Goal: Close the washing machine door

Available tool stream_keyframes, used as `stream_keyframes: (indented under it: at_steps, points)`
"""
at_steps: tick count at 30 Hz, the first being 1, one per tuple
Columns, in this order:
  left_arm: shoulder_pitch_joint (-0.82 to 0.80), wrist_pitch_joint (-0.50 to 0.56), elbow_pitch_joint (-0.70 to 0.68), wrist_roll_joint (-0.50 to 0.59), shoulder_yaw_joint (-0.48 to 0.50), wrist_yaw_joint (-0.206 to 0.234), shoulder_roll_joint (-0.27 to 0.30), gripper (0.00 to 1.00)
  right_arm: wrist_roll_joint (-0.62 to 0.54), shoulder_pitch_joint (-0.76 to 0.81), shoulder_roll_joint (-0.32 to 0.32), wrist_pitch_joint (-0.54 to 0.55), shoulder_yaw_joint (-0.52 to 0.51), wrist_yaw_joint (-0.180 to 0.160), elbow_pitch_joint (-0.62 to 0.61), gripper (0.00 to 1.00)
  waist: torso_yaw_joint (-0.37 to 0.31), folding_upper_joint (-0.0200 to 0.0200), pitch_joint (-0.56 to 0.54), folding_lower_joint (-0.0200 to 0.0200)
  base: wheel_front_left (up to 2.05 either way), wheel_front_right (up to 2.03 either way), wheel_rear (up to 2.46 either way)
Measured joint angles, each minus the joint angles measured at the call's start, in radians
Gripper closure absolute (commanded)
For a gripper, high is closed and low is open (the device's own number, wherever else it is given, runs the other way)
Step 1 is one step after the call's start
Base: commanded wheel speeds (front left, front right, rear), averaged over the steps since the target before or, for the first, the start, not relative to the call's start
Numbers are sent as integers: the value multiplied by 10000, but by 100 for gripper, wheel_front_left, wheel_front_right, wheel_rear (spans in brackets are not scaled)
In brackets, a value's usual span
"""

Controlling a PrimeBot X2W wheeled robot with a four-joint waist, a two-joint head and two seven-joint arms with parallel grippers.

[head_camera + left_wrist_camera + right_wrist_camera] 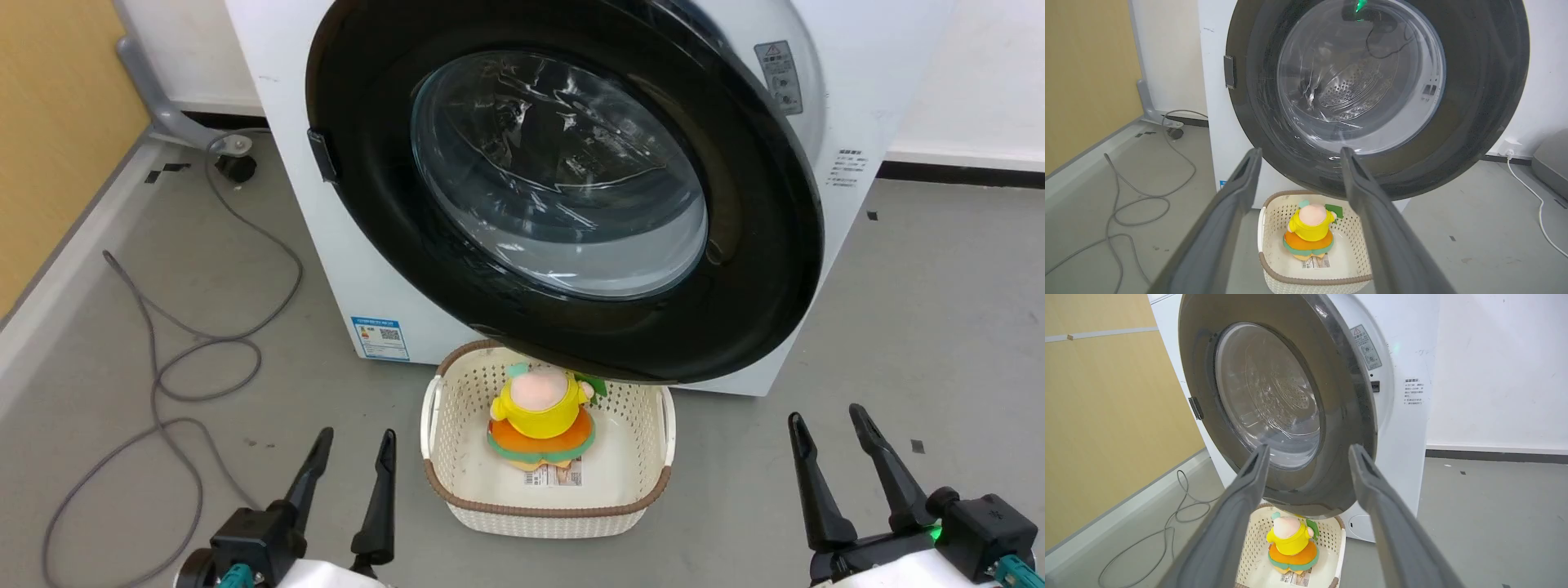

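Washer door [759,269] ajar above a basket [457,392] on a grey floor [939,327].
The black door is seen swung out from the washer [343,245], its right edge standing off the white front. A toy [543,412] is held in the basket, just below the door's lower rim. The left gripper [357,433] and right gripper [825,413] are spread wide and empty, either side of the basket, well apart from the door.
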Motion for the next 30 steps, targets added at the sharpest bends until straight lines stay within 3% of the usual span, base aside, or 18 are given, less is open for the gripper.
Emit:
stream_keyframes:
  at_steps: [4,5,6,7,14,23,30]
  points:
    - [52,0,190,173,105,-293,-263,0,0,1,-2,-2,-21,0,-15,0,85,0,100,0,0,0,0]
    - [51,0,228,272,134,-297,-314,0,0,1,-2,-2,-25,0,-15,53,119,0,127,0,0,0,0]
    - [51,0,257,382,171,-303,-357,0,0,0,-6,-2,-25,0,-15,87,155,0,157,0,0,0,0]
    - [49,0,270,487,205,-309,-403,0,0,-1,-23,-2,-4,0,-19,100,197,0,197,0,0,0,0]
    - [-93,0,201,1047,420,-416,-779,0,38,-497,-608,0,481,0,-21,100,549,0,689,0,0,0,0]
    - [-854,0,-192,1651,541,-644,-1298,0,531,-3456,-2495,947,1369,0,451,100,1107,0,2011,1,0,0,0]
    - [-1310,0,-242,1879,685,-867,-1582,0,1453,-5316,-3446,1576,1206,2,1580,100,1469,0,2900,2,0,0,0]
